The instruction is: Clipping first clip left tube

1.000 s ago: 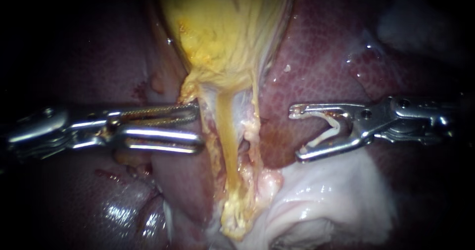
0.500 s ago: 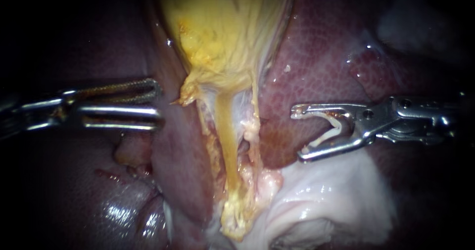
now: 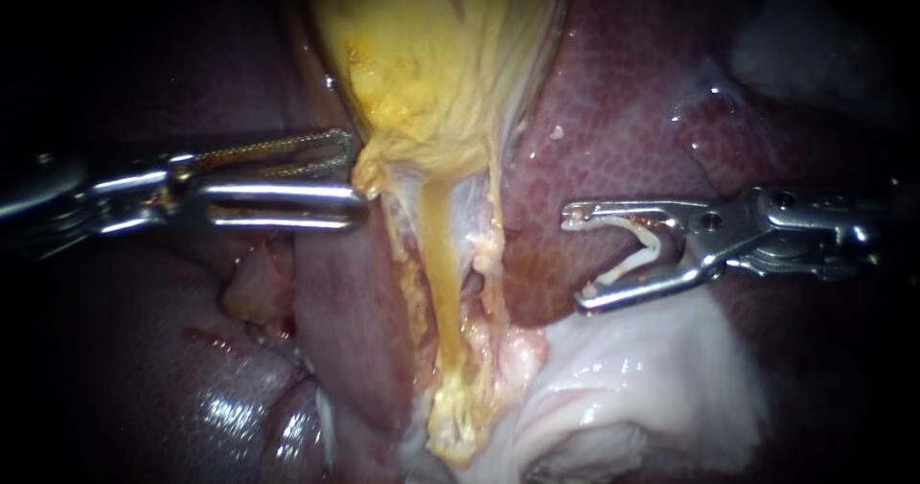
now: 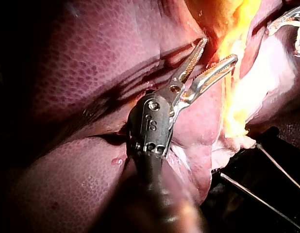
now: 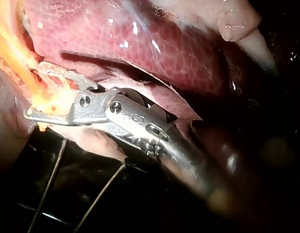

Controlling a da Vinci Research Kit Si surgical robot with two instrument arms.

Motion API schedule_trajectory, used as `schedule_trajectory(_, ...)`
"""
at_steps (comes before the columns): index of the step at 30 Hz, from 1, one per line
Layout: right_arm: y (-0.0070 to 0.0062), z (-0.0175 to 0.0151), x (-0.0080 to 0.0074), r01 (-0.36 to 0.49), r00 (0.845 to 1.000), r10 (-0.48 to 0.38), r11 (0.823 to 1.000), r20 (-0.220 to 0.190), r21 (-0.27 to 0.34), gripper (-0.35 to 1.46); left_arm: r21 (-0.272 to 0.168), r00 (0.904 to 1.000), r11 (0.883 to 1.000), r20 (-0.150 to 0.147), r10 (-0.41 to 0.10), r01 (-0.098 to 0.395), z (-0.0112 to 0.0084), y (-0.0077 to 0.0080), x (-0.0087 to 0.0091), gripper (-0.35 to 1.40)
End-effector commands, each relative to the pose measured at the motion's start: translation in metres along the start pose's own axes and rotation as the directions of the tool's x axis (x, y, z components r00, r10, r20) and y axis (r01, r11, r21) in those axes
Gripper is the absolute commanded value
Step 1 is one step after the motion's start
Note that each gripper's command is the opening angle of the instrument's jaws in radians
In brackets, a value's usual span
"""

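At the far left of the endoscope view my left instrument (image 3: 355, 172) comes in level above the liver (image 3: 340, 302). Its jaws are released, with a narrow gap between the toothed one and the slotted one, and they grip nothing. Their tips lie right at the left edge of the yellow tissue where the gallbladder (image 3: 431, 53) narrows; whether they touch it I cannot tell. The left wrist view shows the same parted jaws (image 4: 219, 49) ahead of that yellow edge.

Below the narrowing the left tube (image 3: 436, 254) runs straight down the middle, with a thinner pale strand (image 3: 495, 206) just beside it on the right. Open liver surface lies between that strand and my right instrument (image 3: 573, 260), which stands well apart from the tube. Its jaws are spread wide and grasp an open white clip (image 3: 644, 249), one leg along each jaw, mouth facing the tube. Pale glistening tissue (image 3: 661, 388) spreads beneath them.
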Motion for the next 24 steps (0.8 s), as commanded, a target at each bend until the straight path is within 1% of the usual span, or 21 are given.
schedule_trajectory(1, 0.0000, 0.0000, 0.0000, 0.000, 1.000, 0.000, 1.000, 0.000, 0.000, 0.60, 0.003, 1.0000, 1.000, -0.001, 0.000, 0.000, 0.0001, 0.0001, 0.0000, 0.37)
schedule_trajectory(6, 0.0000, 0.0001, 0.0000, 0.000, 1.000, 0.000, 1.000, -0.001, -0.001, 0.60, 0.005, 1.0000, 1.000, -0.001, 0.000, 0.000, 0.0004, -0.0001, -0.0001, 0.32)
schedule_trajectory(9, 0.0000, 0.0002, 0.0001, 0.000, 1.000, 0.000, 1.000, -0.001, -0.001, 0.60, 0.004, 1.0000, 1.000, -0.001, 0.000, 0.000, 0.0006, -0.0001, -0.0001, 0.32)
schedule_trajectory(11, 0.0000, 0.0002, 0.0001, 0.000, 1.000, 0.000, 1.000, -0.001, -0.001, 0.60, 0.003, 1.0000, 1.000, -0.001, 0.000, 0.000, 0.0006, -0.0002, -0.0002, 0.27)
schedule_trajectory(12, 0.0000, 0.0002, 0.0001, 0.000, 1.000, 0.000, 1.000, -0.001, -0.001, 0.60, 0.003, 1.0000, 1.000, -0.001, -0.001, 0.001, 0.0006, -0.0003, -0.0002, 0.22)
schedule_trajectory(14, 0.0000, 0.0002, 0.0001, 0.000, 1.000, 0.000, 1.000, -0.001, -0.001, 0.60, 0.004, 1.0000, 1.000, 0.002, 0.005, -0.005, 0.0006, -0.0003, -0.0002, 0.00)
schedule_trajectory(15, 0.0000, 0.0002, 0.0001, 0.000, 1.000, 0.000, 1.000, -0.001, -0.001, 0.60, 0.001, 0.9999, 1.000, -0.009, -0.012, 0.012, 0.0005, -0.0003, -0.0002, -0.13)
schedule_trajectory(16, 0.0000, 0.0002, 0.0001, 0.000, 1.000, 0.000, 1.000, -0.001, -0.001, 0.60, 0.000, 0.9998, 1.000, -0.015, -0.012, 0.012, 0.0005, -0.0003, -0.0002, -0.35)
schedule_trajectory(20, 0.0000, 0.0002, 0.0001, 0.000, 1.000, 0.000, 1.000, -0.001, 0.002, 0.60, -0.005, 0.9990, 1.000, -0.044, -0.010, 0.010, 0.0003, -0.0003, -0.0002, -0.35)
schedule_trajectory(22, 0.0000, 0.0002, 0.0001, 0.000, 1.000, 0.000, 1.000, -0.001, 0.002, 0.60, -0.005, 0.9990, 1.000, -0.044, -0.010, 0.010, 0.0001, -0.0003, -0.0002, -0.35)
schedule_trajectory(24, 0.0000, 0.0002, 0.0001, 0.000, 1.000, 0.000, 1.000, -0.001, 0.002, 0.60, -0.004, 0.9986, 1.000, -0.051, -0.011, 0.010, -0.0001, -0.0002, -0.0003, -0.35)
